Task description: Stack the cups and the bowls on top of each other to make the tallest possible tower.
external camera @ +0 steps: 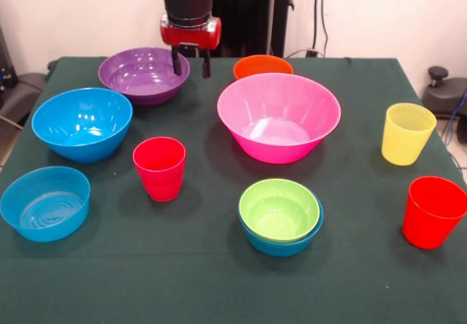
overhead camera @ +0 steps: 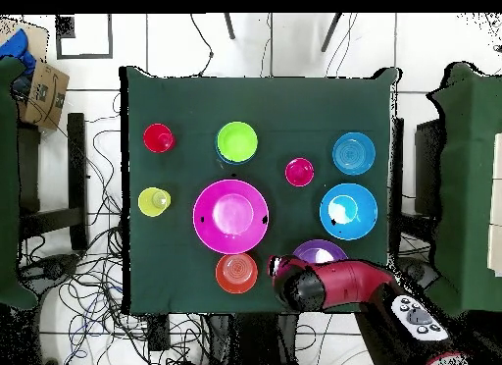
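Note:
My gripper [external camera: 191,64] hangs open and empty over the table's far edge, between the purple bowl [external camera: 144,74] and the small orange bowl [external camera: 263,66]. The big pink bowl [external camera: 278,116] stands mid-table. A lime green bowl [external camera: 280,207] sits nested in a blue bowl [external camera: 286,245] at the front. A big blue bowl [external camera: 82,123] and a small blue bowl [external camera: 45,202] stand at the left. One red cup [external camera: 159,168] stands near the middle, the yellow cup [external camera: 407,133] and another red cup [external camera: 433,211] at the right. All stand upright.
The dark green table [external camera: 219,287] has open cloth along its front edge. In the overhead view the arm [overhead camera: 338,286] reaches in from the bottom right beside the purple bowl [overhead camera: 319,251] and the orange bowl [overhead camera: 236,272]. Cables lie on the floor around.

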### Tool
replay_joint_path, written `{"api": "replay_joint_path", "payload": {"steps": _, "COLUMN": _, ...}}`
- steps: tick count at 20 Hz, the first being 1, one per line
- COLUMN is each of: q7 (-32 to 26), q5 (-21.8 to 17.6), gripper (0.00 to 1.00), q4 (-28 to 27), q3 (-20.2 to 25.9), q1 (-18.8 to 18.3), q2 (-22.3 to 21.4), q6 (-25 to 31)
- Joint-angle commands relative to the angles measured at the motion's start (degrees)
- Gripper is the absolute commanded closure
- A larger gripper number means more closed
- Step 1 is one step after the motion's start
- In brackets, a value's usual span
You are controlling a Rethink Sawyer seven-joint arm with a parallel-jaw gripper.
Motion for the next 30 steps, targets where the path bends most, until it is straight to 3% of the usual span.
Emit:
{"api": "replay_joint_path", "payload": {"steps": 1, "q7": -8.77, "q5": -3.73, "gripper": 0.0, "q4": -5.82, "q3": 5.94, "q1": -1.36, "q2": 0.61, "q6": 4.15}}
{"api": "replay_joint_path", "payload": {"steps": 15, "q7": -4.28, "q5": -7.04, "gripper": 0.0, "q4": -8.73, "q3": 2.48, "q1": 1.38, "q2": 3.88, "q6": 0.9}}
{"api": "replay_joint_path", "payload": {"steps": 26, "q7": -3.46, "q5": -7.11, "gripper": 0.0, "q4": -8.79, "q3": 1.18, "q1": 3.03, "q2": 2.16, "q6": 2.68}}
{"api": "replay_joint_path", "payload": {"steps": 27, "q7": -3.23, "q5": -6.88, "gripper": 1.0, "q4": -8.68, "q3": 0.86, "q1": 3.1, "q2": 2.09, "q6": 2.33}}
{"api": "replay_joint_path", "payload": {"steps": 30, "q7": -3.66, "q5": -6.68, "gripper": 1.0, "q4": -8.57, "q3": 1.16, "q1": 3.07, "q2": 1.92, "q6": 2.55}}
